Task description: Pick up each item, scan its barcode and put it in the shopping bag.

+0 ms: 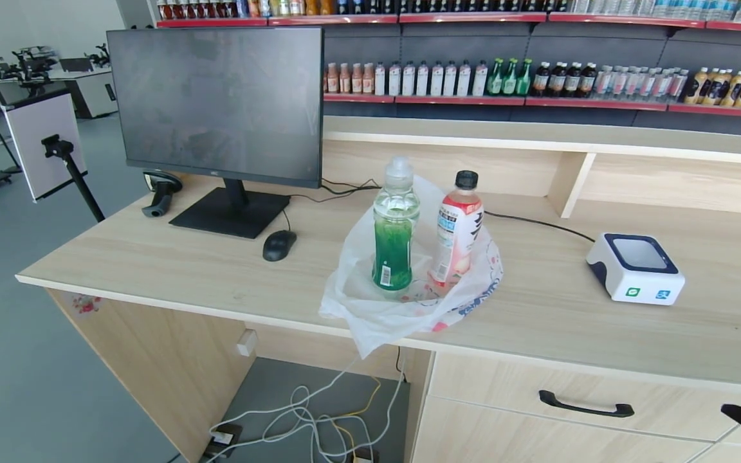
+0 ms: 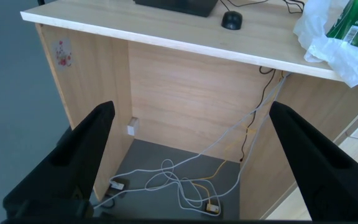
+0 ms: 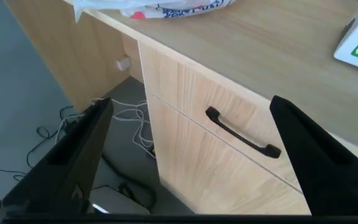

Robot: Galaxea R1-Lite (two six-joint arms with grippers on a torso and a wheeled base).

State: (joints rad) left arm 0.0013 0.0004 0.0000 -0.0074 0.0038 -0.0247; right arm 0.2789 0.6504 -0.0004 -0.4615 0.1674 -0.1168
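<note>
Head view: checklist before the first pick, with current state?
1. Left gripper open, empty: ok.
2. Right gripper open, empty: ok.
3. Green bottle upright, barcode facing the head camera: ok.
4. Pink bottle upright, apart from the green one; barcode: cannot tell.
5. Scanner top uncovered: ok.
6. Shopping bag mouth open to receive items: cannot tell; both bottles stand on or in it.

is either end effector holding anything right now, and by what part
Nothing is held: the left end effector and right end effector both hang open, empty.
</note>
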